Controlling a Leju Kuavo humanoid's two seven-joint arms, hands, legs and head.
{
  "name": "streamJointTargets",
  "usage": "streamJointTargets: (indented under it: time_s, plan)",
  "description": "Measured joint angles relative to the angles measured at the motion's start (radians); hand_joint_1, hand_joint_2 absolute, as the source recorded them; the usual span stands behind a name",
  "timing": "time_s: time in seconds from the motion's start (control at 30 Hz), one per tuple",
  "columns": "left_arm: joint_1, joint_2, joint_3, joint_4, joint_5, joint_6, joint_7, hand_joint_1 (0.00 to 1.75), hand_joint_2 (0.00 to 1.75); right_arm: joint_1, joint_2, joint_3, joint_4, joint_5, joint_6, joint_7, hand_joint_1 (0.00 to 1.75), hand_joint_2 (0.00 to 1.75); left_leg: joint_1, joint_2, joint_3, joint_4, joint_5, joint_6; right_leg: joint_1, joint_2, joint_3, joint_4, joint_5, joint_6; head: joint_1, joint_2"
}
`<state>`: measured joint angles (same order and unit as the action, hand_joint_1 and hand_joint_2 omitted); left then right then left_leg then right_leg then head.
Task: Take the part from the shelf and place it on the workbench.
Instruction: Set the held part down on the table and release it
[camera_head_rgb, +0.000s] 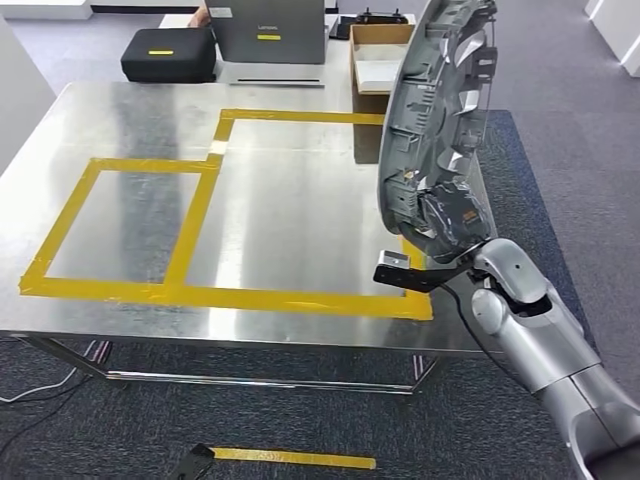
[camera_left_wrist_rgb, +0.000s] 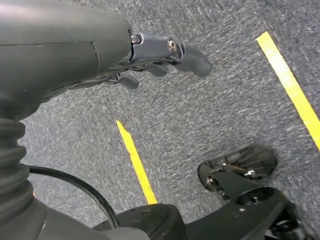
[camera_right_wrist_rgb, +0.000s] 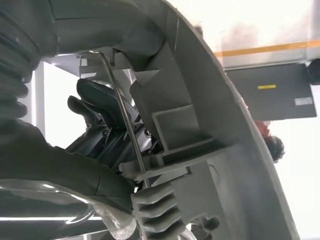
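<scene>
The part (camera_head_rgb: 434, 120) is a large curved grey plastic piece with ribs and openings. My right hand (camera_head_rgb: 445, 215) grips it at its lower end and holds it upright above the right end of the steel workbench (camera_head_rgb: 302, 220). In the right wrist view the dark fingers (camera_right_wrist_rgb: 102, 110) curl through the ribbed inner side of the part (camera_right_wrist_rgb: 196, 135). Yellow tape on the bench top marks rectangles (camera_head_rgb: 196, 215). My left hand (camera_left_wrist_rgb: 166, 57) hangs over the grey carpet, fingers loosely apart with nothing in them.
Behind the bench are a black case (camera_head_rgb: 167, 55), a grey laptop (camera_head_rgb: 268, 35) and an open cardboard box (camera_head_rgb: 375, 60). A person's hand (camera_head_rgb: 200, 17) shows at the far edge. Yellow tape strips (camera_head_rgb: 294, 458) lie on the carpet in front of the bench.
</scene>
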<state>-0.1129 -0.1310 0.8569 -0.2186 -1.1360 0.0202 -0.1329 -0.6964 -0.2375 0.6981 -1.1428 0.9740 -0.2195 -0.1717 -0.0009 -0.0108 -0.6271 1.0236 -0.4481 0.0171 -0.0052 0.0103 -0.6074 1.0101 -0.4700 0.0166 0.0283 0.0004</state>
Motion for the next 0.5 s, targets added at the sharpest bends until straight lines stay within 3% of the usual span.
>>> streamJointTargets:
  time_s: [0.1,0.2,0.23,0.27,0.33,0.4,0.47,0.5]
  plan:
    - [0.0,-0.002,0.0,0.0,0.0,-0.003,-0.008,0.0,1.75,-0.001,0.0,-0.003,0.005,-0.006,0.006,0.003,1.75,1.75,0.006,0.001,0.007,-0.014,0.006,0.013,-0.002,-0.002,-0.023,0.036,-0.03,0.015,0.002,0.0]
    - [-0.001,-0.001,0.0,0.0,0.004,-0.009,-0.031,0.0,1.75,0.001,0.0,-0.01,0.03,-0.021,0.023,0.004,1.75,1.75,0.008,0.003,0.01,-0.017,0.006,0.021,-0.007,-0.003,-0.108,0.214,-0.108,0.024,0.003,0.0]
    - [0.0,-0.001,0.0,0.0,0.007,-0.008,-0.043,0.0,1.75,0.004,0.0,-0.014,0.044,-0.027,0.03,0.003,1.75,1.75,0.008,0.003,0.01,-0.016,0.006,0.021,-0.008,-0.003,-0.133,0.26,-0.118,0.027,0.003,0.0]
    - [0.001,-0.001,0.0,0.0,0.01,-0.007,-0.056,0.0,1.75,0.007,-0.001,-0.018,0.058,-0.033,0.037,0.002,1.75,1.75,0.009,0.002,0.01,-0.015,0.005,0.021,-0.01,-0.003,-0.142,0.272,-0.11,0.03,0.003,0.0]
    - [0.002,-0.002,0.0,0.0,0.013,-0.004,-0.075,0.0,1.75,0.01,-0.004,-0.029,0.084,-0.044,0.049,0.0,1.75,1.75,0.011,0.001,0.011,-0.011,0.001,0.016,-0.014,-0.006,-0.106,0.183,-0.047,0.035,0.003,0.0]
    - [0.001,0.0,-0.001,0.0,0.014,-0.003,-0.089,0.0,1.75,0.013,-0.007,-0.038,0.106,-0.052,0.059,-0.005,0.87,0.87,0.01,0.0,0.008,-0.002,-0.005,0.006,-0.016,-0.01,-0.045,0.061,-0.004,0.035,0.004,0.0]
    - [0.001,0.002,-0.001,0.0,0.014,0.009,-0.098,0.0,1.75,0.018,-0.008,-0.045,0.125,-0.058,0.063,-0.013,0.0,0.0,0.006,-0.001,0.003,0.004,-0.006,-0.004,-0.014,-0.011,-0.02,0.016,-0.001,0.027,0.003,0.0]
    - [0.001,0.003,-0.001,0.0,0.014,0.02,-0.101,0.0,1.31,0.02,-0.008,-0.047,0.132,-0.061,0.064,-0.016,0.0,0.0,0.005,-0.001,0.003,0.005,-0.005,-0.008,-0.013,-0.009,-0.018,0.014,0.0,0.02,0.002,0.0]
